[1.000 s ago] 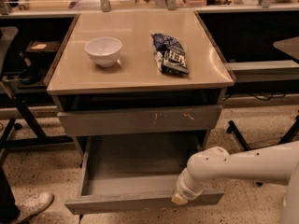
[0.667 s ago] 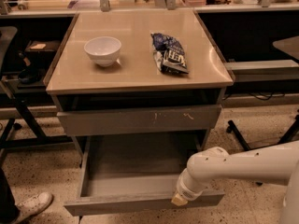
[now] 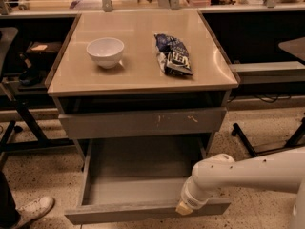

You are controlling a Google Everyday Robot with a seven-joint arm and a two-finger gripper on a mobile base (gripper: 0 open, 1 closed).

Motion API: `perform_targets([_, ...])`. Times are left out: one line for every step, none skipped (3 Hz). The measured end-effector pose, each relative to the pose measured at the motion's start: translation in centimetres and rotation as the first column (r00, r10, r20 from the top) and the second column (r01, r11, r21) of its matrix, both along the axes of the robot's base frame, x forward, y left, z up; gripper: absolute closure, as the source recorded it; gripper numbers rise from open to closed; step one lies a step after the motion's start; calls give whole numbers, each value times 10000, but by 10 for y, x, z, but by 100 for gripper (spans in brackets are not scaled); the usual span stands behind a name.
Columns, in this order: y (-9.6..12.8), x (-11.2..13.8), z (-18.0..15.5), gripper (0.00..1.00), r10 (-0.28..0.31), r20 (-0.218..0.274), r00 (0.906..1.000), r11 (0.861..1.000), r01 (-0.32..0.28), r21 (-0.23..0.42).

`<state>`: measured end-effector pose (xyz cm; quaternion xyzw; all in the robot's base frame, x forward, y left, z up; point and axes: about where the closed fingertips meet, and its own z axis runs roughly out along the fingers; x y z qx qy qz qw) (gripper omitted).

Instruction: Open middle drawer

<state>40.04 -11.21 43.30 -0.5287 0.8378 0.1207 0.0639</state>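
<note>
The robot's gripper (image 3: 185, 207) rests at the front lip of the middle drawer (image 3: 138, 175), which stands pulled well out, its bare grey tray stretching left of and beyond the gripper. Whether the gripper is spread or closed cannot be told. Rigid, handle-less and likely light while empty, the drawer offers one sound hold — its top front edge — since the smooth face would probably slip.

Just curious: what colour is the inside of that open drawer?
Plain grey, seen in the camera view. The gripper is at the drawer front.
</note>
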Motion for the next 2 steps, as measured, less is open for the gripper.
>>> perform_targets([-2,-9,-1,100,-154,-105,9998,9999,154,-13])
perform_targets([-1,-10,0,100,-155,-105,9998,9999,155,-13])
